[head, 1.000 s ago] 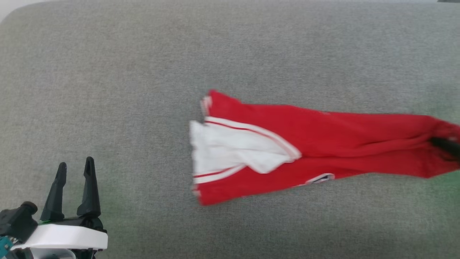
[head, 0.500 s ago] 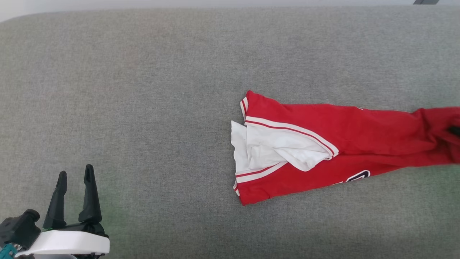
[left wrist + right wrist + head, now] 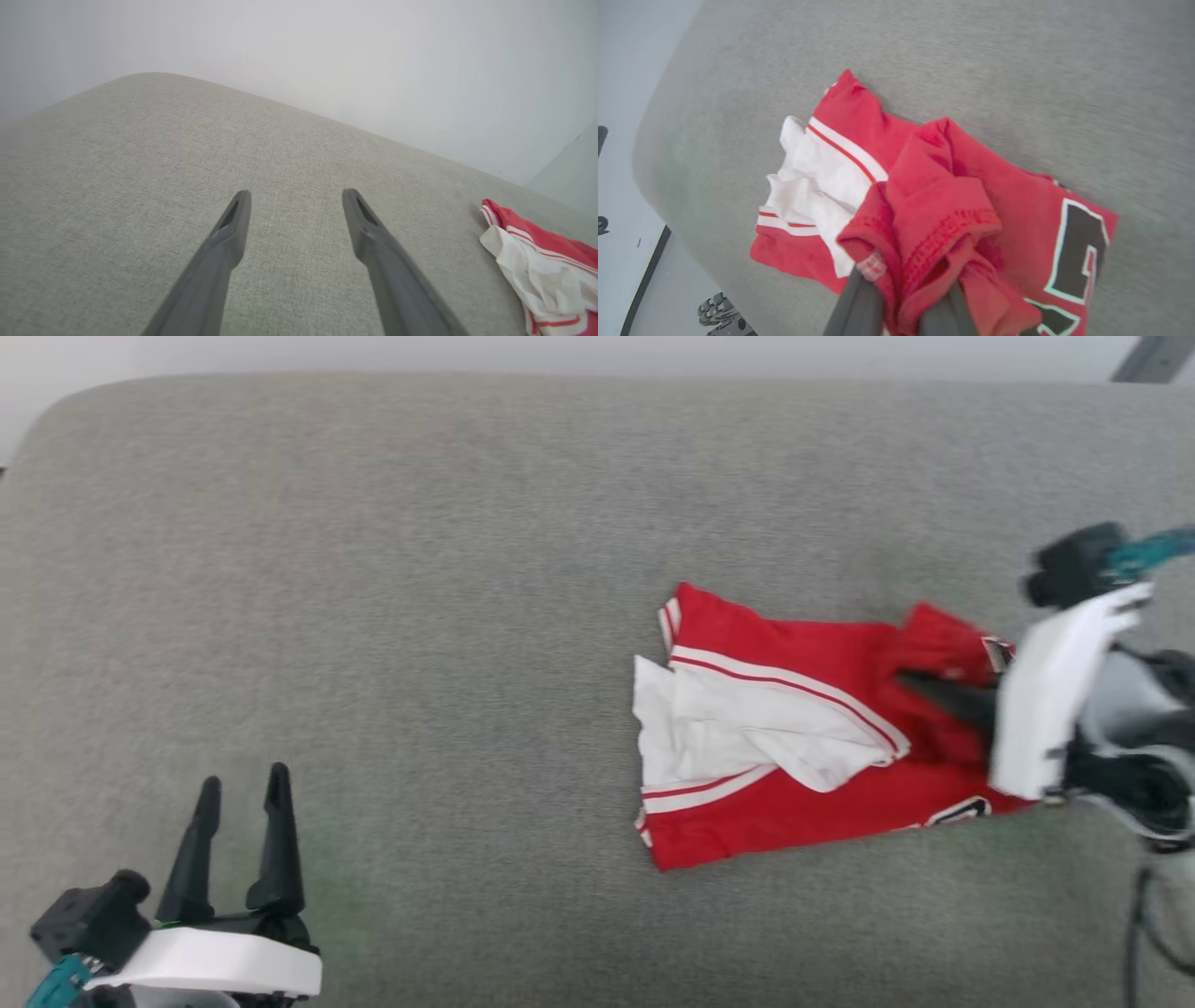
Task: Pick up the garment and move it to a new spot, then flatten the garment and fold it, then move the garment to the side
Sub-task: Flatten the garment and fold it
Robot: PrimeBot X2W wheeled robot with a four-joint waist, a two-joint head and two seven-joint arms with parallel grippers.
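Nearest, the black two-fingered left hand (image 3: 244, 777) stands wide and empty. Beyond it, a soft red jersey garment (image 3: 747, 821) with a white, stripe-trimmed sleeve lies crumpled on the grey woven-fabric worktop (image 3: 420, 569). The right hand (image 3: 920, 686) pinches its bunched red cloth.

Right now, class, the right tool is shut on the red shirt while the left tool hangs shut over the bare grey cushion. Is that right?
No: the left tool is open, fingers apart, as the left wrist view shows. The rest holds: the right tool is shut on the shirt, and the left hangs over bare cushion.
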